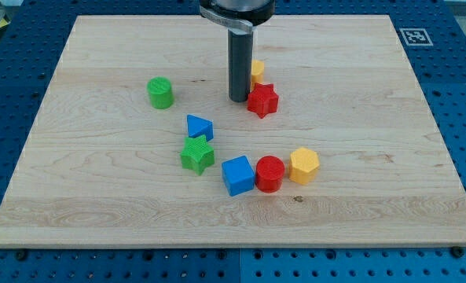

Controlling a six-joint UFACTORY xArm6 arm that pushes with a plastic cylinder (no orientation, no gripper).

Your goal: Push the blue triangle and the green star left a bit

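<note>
The blue triangle (199,126) lies near the middle of the wooden board (99,189). The green star (197,154) sits just below it, touching it. My tip (240,99) is above and to the right of both blocks, apart from them. It stands just left of a red star (262,101) and close to it. A yellow block (257,71) is partly hidden behind the rod.
A green cylinder (160,93) stands at the upper left. A blue cube (238,175), a red cylinder (269,174) and a yellow hexagon (303,166) form a row right of the green star. The board's edges meet a blue perforated table (453,94).
</note>
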